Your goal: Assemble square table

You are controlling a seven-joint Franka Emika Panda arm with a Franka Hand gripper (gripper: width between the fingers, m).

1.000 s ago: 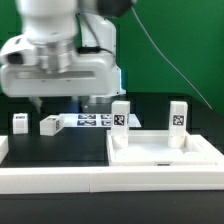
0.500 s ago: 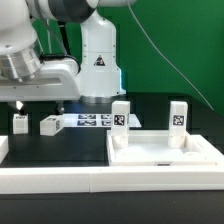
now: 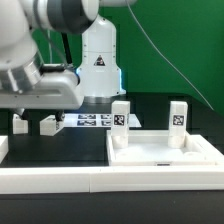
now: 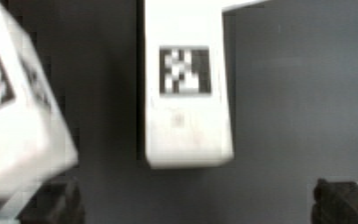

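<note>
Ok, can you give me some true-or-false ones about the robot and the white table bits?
1. Two upright legs stand on the square slab. True.
2. The gripper is holding a leg. False: it is open and holds nothing.
3. Two loose legs sit on the black surface, off the slab. True.
4. Everything behind the robot is red. False: the wall is green.

white leg (image 4: 190, 120), black-white tag (image 4: 186, 72), black tabletop (image 4: 304, 100)
</note>
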